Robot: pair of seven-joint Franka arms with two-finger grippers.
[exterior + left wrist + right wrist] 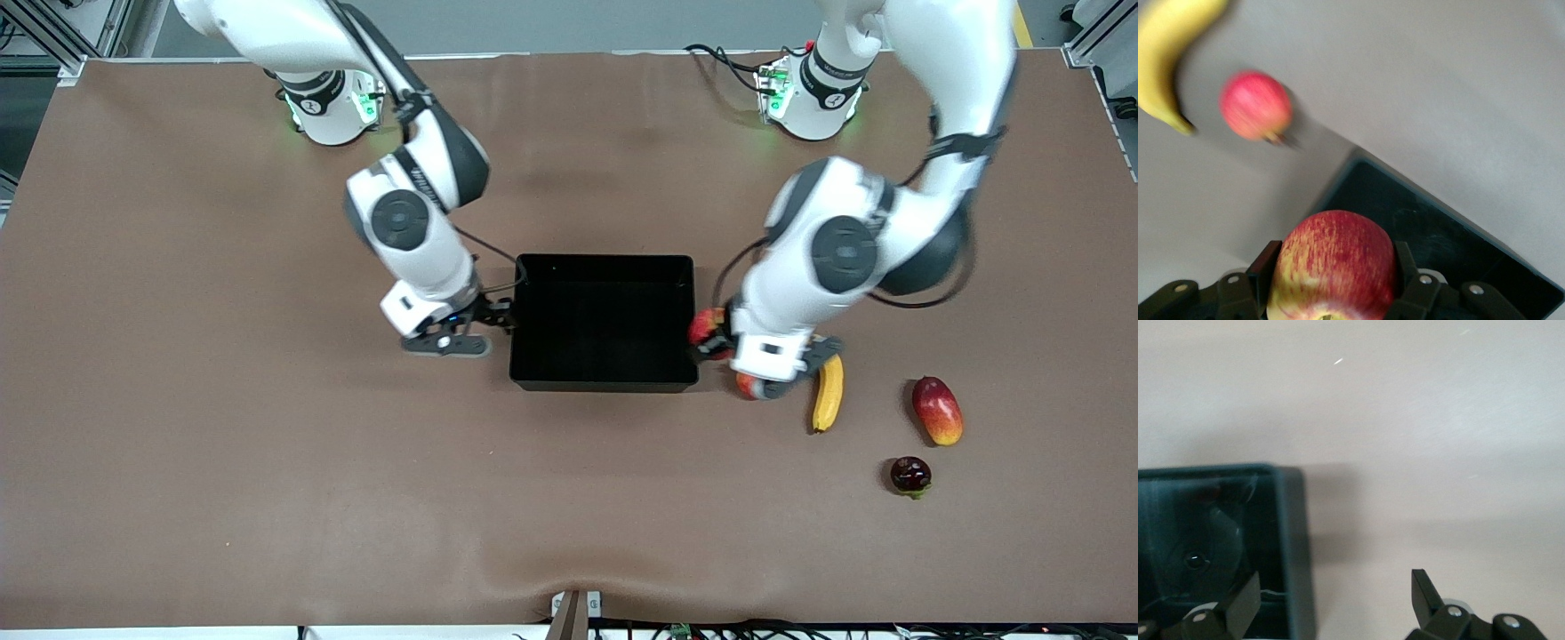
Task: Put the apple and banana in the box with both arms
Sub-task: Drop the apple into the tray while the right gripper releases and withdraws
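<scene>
My left gripper (711, 345) is shut on the apple (705, 324), red with a yellowish patch, and holds it over the box's rim at the left arm's end. In the left wrist view the apple (1335, 263) fills the space between the fingers (1266, 259). The banana (828, 393) lies on the table beside that gripper and shows in the left wrist view too (1168, 53). The black box (605, 384) sits mid-table and holds nothing. My right gripper (492, 316) is open high by the box's wall at the right arm's end. It is higher than the wall (1295, 547), with no finger inside the box.
A pinkish-red round fruit (747, 386) lies partly under the left gripper, next to the box; it also shows in the left wrist view (1256, 105). A red-to-yellow mango-like fruit (937, 411) and a dark maroon round fruit (910, 475) lie toward the left arm's end, nearer the front camera.
</scene>
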